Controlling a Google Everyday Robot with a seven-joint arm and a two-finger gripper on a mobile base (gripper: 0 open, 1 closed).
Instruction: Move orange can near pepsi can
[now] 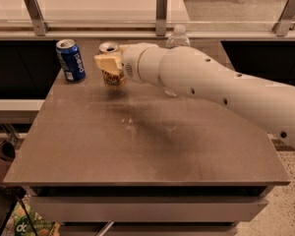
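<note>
The orange can (113, 78), golden with a silver top, is upright, gripped by the end effector (108, 63) over the far left of the tabletop (137, 151). The blue pepsi can (71, 60) stands upright just beside it, apart.

High frontal view down onto table (137, 154), gripper (111, 71) upper-left.

White "pepsi" lettering runs down the pepsi can (71, 60); beside it the gripper (109, 65) clasps the orange can (114, 78), script illegible.
</note>
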